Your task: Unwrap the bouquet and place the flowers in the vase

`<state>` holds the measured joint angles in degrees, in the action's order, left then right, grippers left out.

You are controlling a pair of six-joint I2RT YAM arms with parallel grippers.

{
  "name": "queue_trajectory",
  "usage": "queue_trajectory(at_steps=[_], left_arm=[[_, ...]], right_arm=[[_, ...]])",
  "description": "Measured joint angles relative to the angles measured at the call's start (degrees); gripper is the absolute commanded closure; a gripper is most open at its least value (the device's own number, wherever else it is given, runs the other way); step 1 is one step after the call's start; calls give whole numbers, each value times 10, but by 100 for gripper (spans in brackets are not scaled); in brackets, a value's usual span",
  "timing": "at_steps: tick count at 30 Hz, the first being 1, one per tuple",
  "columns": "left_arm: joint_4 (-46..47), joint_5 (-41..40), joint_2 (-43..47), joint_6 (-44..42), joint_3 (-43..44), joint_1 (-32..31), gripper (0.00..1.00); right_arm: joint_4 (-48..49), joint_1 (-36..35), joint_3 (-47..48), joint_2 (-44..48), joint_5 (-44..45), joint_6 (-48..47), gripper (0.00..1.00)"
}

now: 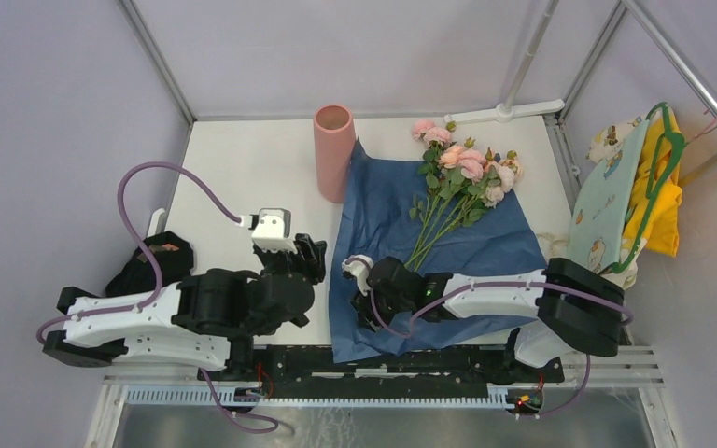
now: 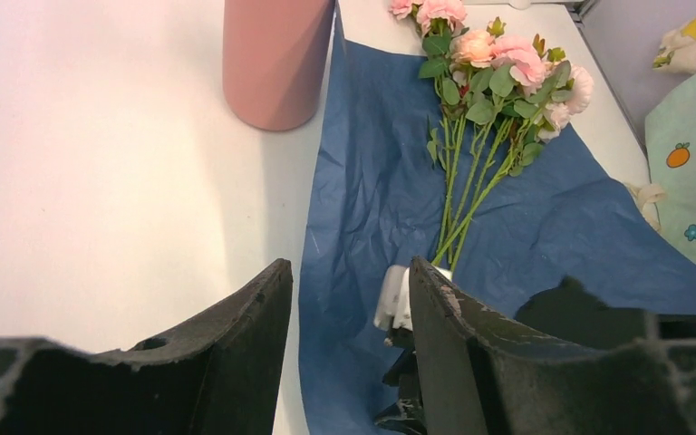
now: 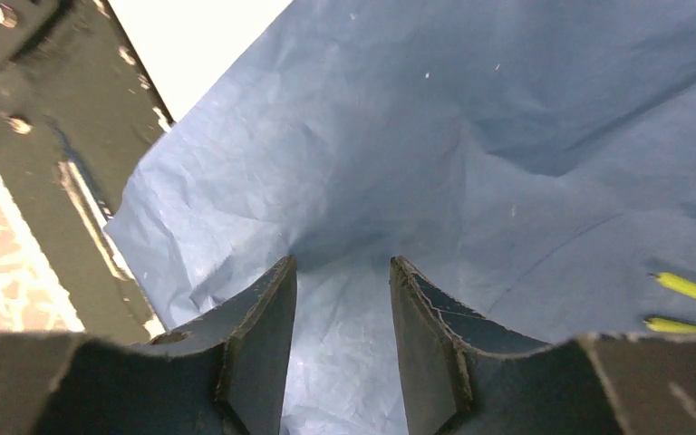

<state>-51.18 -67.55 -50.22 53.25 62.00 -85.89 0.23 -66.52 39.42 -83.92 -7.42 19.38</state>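
- The flowers (image 1: 467,168) lie on the blue paper (image 1: 383,215), stems running from the right pincer (image 3: 343,267) toward the far right corner of the worktop (image 1: 243,168).
- The right pincer is nearer; it and the left pincer (image 2: 349,272) both gape, empty.

over to the white-and-black left arm (image 1: 140,327): raised high, stretched rightward from its base, elbow folded tight. at its tip, the black two-finger left gripper (image 1: 310,254), pointing away from the bases, fingers (image 2: 254,335) spread wide, nothing between them. now the white-and-black right arm (image 1: 495,294): doubled back leftward from its shoulder, forearm running level. black two-finger right gripper (image 1: 359,280) aimed left and tipped downward, fingers (image 3: 263,335) parted, a clear gap between the tips. both grippers near each other, not touching.
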Motion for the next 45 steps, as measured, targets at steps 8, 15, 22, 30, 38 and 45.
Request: queue_trajectory(at_steps=[8, 15, 22, 30, 38, 45], left_arm=[[-8, -5, 33, 2, 0, 0, 42], [-10, -14, 36, 3, 0, 0, 40], [-10, -31, 8, 2, 19, 0, 39], [53, -28, -6, -58, 23, 0, 28], [211, 63, -96, -184, 49, 41, 29], [261, 323, -201, -208, 73, 302, 29]], right_arm=[[29, -8, 6, -63, -6, 9, 52], [23, -8, 18, -68, -6, 8, 48], [-116, -4, 118, 19, 108, -21, 41], [-167, 198, 159, 131, 164, -32, 44], [-180, 372, 160, 75, 121, -40, 58], [-181, 442, 192, -32, 72, -35, 57]])
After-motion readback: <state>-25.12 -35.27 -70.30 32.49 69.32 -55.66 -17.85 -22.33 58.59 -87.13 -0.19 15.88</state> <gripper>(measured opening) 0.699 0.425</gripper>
